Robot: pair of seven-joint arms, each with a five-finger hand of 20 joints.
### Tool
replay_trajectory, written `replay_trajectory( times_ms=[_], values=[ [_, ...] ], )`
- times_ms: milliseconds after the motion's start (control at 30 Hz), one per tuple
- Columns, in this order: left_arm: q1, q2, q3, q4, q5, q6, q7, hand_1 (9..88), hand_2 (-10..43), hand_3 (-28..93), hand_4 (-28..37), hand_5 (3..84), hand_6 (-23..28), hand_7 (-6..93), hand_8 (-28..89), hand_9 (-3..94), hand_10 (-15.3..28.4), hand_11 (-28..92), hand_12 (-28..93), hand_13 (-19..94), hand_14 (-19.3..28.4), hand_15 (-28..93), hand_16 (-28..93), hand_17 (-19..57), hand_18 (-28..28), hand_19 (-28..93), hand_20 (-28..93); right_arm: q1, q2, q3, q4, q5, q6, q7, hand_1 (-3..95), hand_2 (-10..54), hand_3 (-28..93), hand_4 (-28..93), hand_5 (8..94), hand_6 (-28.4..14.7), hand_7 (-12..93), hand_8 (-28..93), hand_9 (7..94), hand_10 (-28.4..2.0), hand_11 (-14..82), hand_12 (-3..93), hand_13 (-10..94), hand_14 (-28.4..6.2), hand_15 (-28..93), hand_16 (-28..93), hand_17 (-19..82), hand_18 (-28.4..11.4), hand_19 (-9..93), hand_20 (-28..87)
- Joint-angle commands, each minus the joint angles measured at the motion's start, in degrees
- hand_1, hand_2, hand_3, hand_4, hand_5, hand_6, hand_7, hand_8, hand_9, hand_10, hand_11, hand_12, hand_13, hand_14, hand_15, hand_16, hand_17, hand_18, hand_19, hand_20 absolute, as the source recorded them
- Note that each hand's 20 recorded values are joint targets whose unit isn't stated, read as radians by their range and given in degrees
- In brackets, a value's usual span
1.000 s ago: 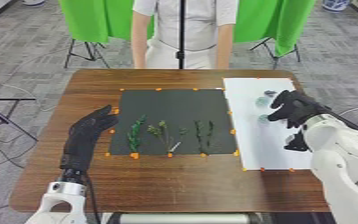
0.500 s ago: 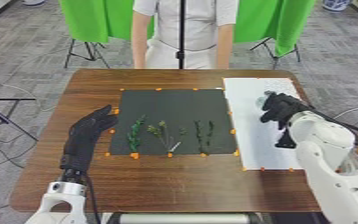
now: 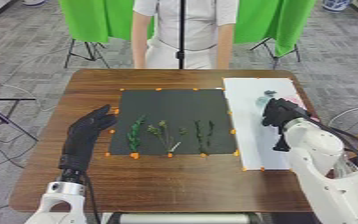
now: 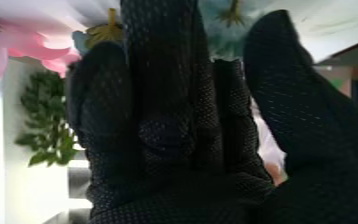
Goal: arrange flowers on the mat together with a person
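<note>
Right robot hand (image 3: 282, 112) over white sheet (image 3: 260, 150), toward the desk's (image 3: 175, 185) right edge. Fingers curled in, closing; nothing seen clamped. Left robot hand (image 3: 88, 127) near the desk's left edge, beside the dark mat (image 3: 162, 110), fingers extended and thumb held off.

Flowers: blue-green flower (image 3: 270, 93) on the sheet, toward the desk's far right corner; pink flower (image 4: 23, 45) near the fingers in the right wrist view. Green sprigs (image 3: 134, 134) lie on the mat, on the half toward the desk's near edge, with a thin white stick (image 3: 175, 147) among them.

Likely next step: take one bloom across to the mat. Main risk, as I judge it: blooms lie close together, so closing for one could catch or drag its neighbour. The glove also covers part of the group, making a poor aim easy. Petals look soft; a hard pinch would likely crease them, a loose one let the bloom slip. A low sweep could push a flower toward the desk's right edge or ruck the sheet. On the mat, a low wrist or careless release could knock the sprigs askew.
</note>
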Motion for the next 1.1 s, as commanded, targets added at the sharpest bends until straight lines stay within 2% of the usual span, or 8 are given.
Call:
replay_trajectory(
  times_ms=[33, 67, 133, 433, 567, 700, 967, 1100],
  values=[
    [0.1, 0.33, -1.54, 0.79, 0.08, 1.7, -0.13, 24.4, -2.5, 65, -19.0, 46.6, 3.7, 11.3, -5, 44.8, 13.5, 19, 16, 36, 17.3, 16, 5, 5.3, 12.5, 9, 18, -5.4, -1.3, -2.2, 2.4, -3.2, 5.0, -2.6, 76.0, -9.5, 11, 3, 70.8, 2.1, 19, -7, 89.0, -9.6, 9.4, 20.0, 94, -2.5, 41, 19, 71, -6.3, 78, 27],
    [-0.1, 0.44, -1.76, 0.99, 0.08, 1.98, -0.28, 24.5, -2.5, 65, -19.0, 46.6, 3.7, 11.3, -5, 44.9, 13.5, 19, 16, 37, 17.3, 16, 5, 5.3, 12.5, 9, 18, -5.8, -1.3, -2.3, 2.5, -3.1, 5.7, -2.6, 86.2, -9.5, -15, 22, 73.4, 2.3, 17, -2, 91.3, -9.6, 5.5, 23.5, 94, -2.4, 41, 18, 71, -6.4, 79, 27],
    [0.0, 0.61, -2.32, 1.11, 0.0, 2.56, -0.14, 24.6, -2.4, 65, -19.1, 46.6, 3.7, 11.3, -5, 44.8, 13.5, 19, 16, 37, 17.3, 16, 5, 5.3, 12.5, 9, 18, -6.1, -1.1, -2.5, 2.6, -3.0, 7.2, -2.9, 91.8, -9.5, -27, 31, 77.5, 2.3, 17, 1, 93.1, -9.5, 5.0, 25.6, 94, -1.8, 43, 18, 71, -6.5, 80, 28],
    [1.1, 2.87, -5.7, 1.13, -0.97, 6.3, 1.49, 24.8, -2.5, 65, -19.1, 46.7, 3.7, 11.7, -6, 44.9, 13.5, 20, 16, 36, 17.3, 16, 5, 5.5, 12.5, 9, 18, -0.7, 2.2, -2.1, -5.6, 1.5, 9.7, -2.4, 94.5, -9.5, -28, 36, 84.5, 1.9, 17, 6, 93.7, -9.0, 13.7, 25.2, 94, -1.0, 50, 17, 73, -7.3, 84, 29],
    [1.6, 3.28, -7.15, 1.21, -1.9, 8.9, 2.64, 24.8, -2.4, 65, -19.2, 46.7, 3.7, 11.9, -6, 45.0, 13.5, 20, 16, 36, 17.2, 16, 5, 5.6, 12.4, 9, 18, 8.1, 2.8, -7.2, -9.4, 4.8, 8.0, -4.7, 94.6, -9.5, -28, 38, 85.2, 1.5, 17, 6, 93.7, -9.0, 15.0, 25.2, 94, -1.0, 51, 17, 73, -7.3, 85, 30],
    [2.7, 3.68, -7.74, 1.2, -3.5, 11.95, 3.48, 24.3, -2.1, 65, -19.6, 46.9, 3.7, 12.4, -6, 45.1, 13.5, 20, 16, 36, 17.1, 16, 5, 5.7, 12.3, 9, 18, 19.4, -1.8, -17.4, -7.3, 4.9, 5.6, -8.9, 94.6, -9.5, -28, 38, 85.3, 1.3, 17, 6, 93.7, -9.0, 15.0, 25.1, 94, -0.8, 51, 17, 73, -7.2, 85, 30],
    [1.5, 2.95, -5.85, 2.98, -5.77, 13.53, 5.0, 24.8, 9.0, 67, -24.1, 48.1, 2.9, 14.0, -6, 46.2, 13.5, 21, 15, 37, 16.7, 16, 5, 6.2, 12.1, 9, 18, 27.2, -18.7, -29.9, 3.0, -1.9, 1.3, -17.9, 94.6, -9.5, -28, 38, 85.0, 1.4, 17, 7, 93.7, -8.7, 14.4, 25.7, 94, -0.2, 54, 18, 72, -7.2, 89, 30],
    [0.4, 3.61, -4.19, 3.78, -6.47, 13.98, 5.13, 23.7, 18.0, 66, -27.1, 48.5, 2.9, 14.6, -6, 47.1, 13.5, 22, 15, 37, 16.5, 17, 4, 6.5, 12.1, 10, 18, 27.4, -23.9, -32.5, 7.3, -6.0, 0.0, -19.8, 94.6, -9.5, -28, 38, 85.1, 1.6, 17, 7, 93.7, -8.5, 14.4, 25.7, 94, -0.2, 54, 18, 72, -7.4, 90, 30]
  ],
)
